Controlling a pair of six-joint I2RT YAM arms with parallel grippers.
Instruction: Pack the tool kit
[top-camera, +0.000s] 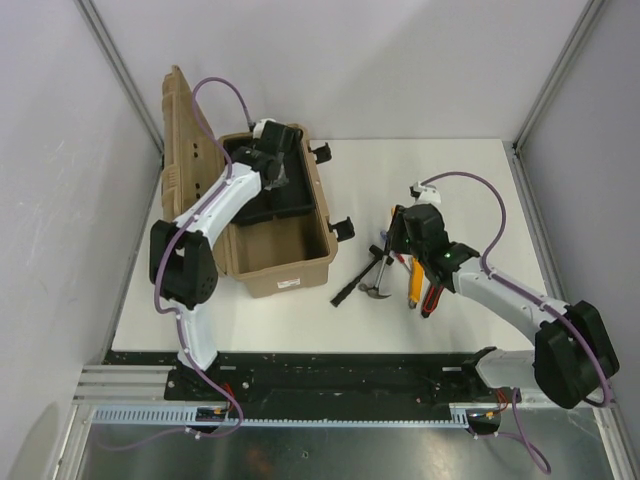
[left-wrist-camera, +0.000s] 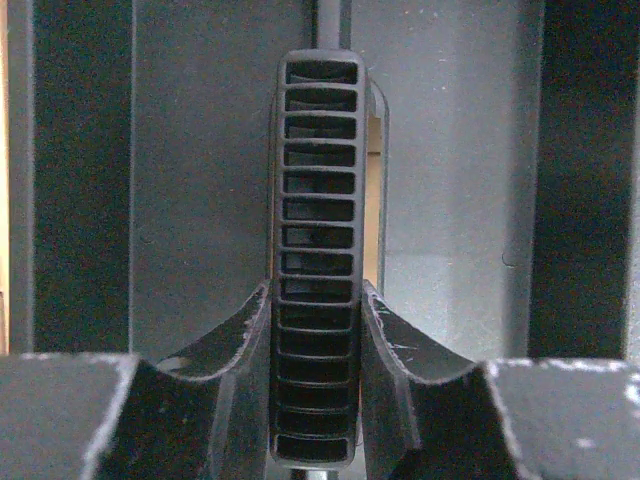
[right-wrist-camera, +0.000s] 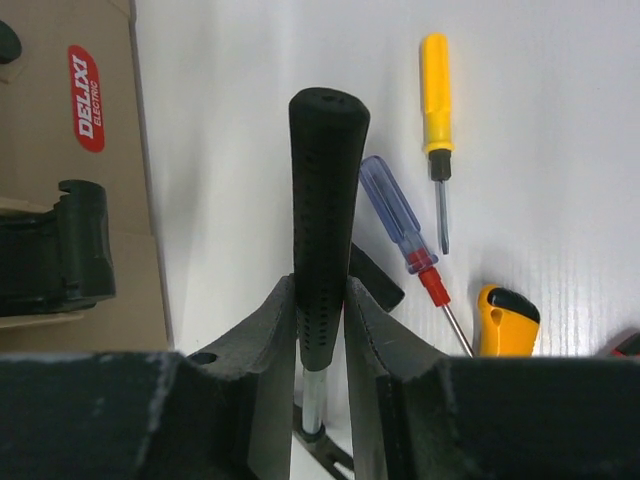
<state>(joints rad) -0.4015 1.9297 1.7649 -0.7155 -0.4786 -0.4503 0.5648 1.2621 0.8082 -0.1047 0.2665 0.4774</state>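
- The toolbox (top-camera: 285, 272) stood open on the left half of the table (top-camera: 470, 180), with its lid (top-camera: 185, 130) upright along its left side.
- The left gripper (left-wrist-camera: 318, 300) reached into the far end of the box. Its fingers were pressed against both sides of the ribbed tray handle (left-wrist-camera: 318, 180), a narrow, closed grip.
- The black tray (top-camera: 295, 200) sat inside the box; whether it had left its seat could not be told.
- The right gripper (right-wrist-camera: 320, 300) was clamped on the black grip of the hammer (right-wrist-camera: 328, 180), low down near the metal shaft. The hammer was among the loose tools just right of the box.
- The yellow screwdriver (right-wrist-camera: 435, 90), the blue screwdriver (right-wrist-camera: 395, 210) and the yellow knife (right-wrist-camera: 505, 320) lay on the table beside it, and the red-black tool (top-camera: 432, 298) lay nearer the arms.
- Judgement: two steps were in hand, the tray on the left and the hammer on the right.
- Advice: the tray should rise straight and level so that it does not catch on the box walls.
- Advice: the hammer's head is heavy and may swing about the grip, so a slow lift should come before any sideways move.
- Risk: the shaft may drag on the neighbouring tools, so the hammer should go up first.
- Advice: the hammer should pass above the front wall and the latches (top-camera: 342, 228), and enter the box only where the left arm leaves room.
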